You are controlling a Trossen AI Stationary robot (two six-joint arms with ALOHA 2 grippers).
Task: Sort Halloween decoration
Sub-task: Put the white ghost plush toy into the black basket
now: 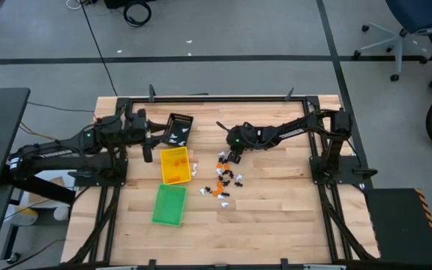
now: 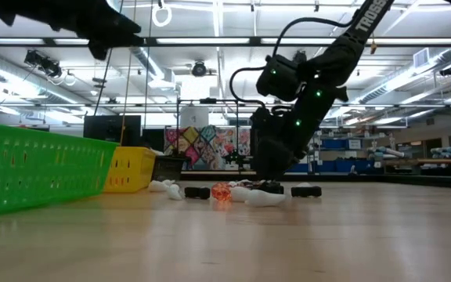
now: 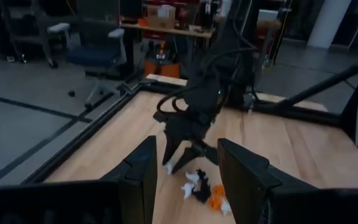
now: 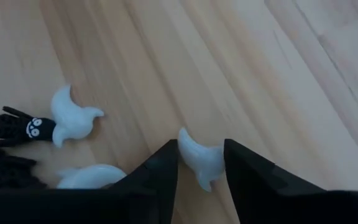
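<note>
The Halloween decoration is a loose scatter of tiny white, orange and black trinkets [image 1: 225,178] lying on the wooden table right of the trays; in the low view they lie in a row [image 2: 221,191]. My right gripper [image 1: 233,157] is down at the far end of this scatter, shut on a white ghost-like trinket [image 4: 199,160]. My left gripper [image 1: 150,136] hovers open beside the black tray [image 1: 177,129], empty, its fingers apart [image 3: 187,155]. A few white pieces lie in the black tray and orange ones in the yellow tray [image 1: 175,165]. My right gripper pinches the white trinket's body [image 4: 197,163] between its two fingers, coming from above and pointing down at the table. The trinket's pointed tip [image 4: 183,135] sticks out past the fingertips. Whether it is lifted off the wood I cannot tell.
A green tray [image 1: 169,204] lies nearest the near edge, below the yellow one. Another white trinket [image 4: 72,117] and a black spider-like one [image 4: 23,127] lie close to my right fingers. Bare wood stretches right of the scatter. A black frame rims the table.
</note>
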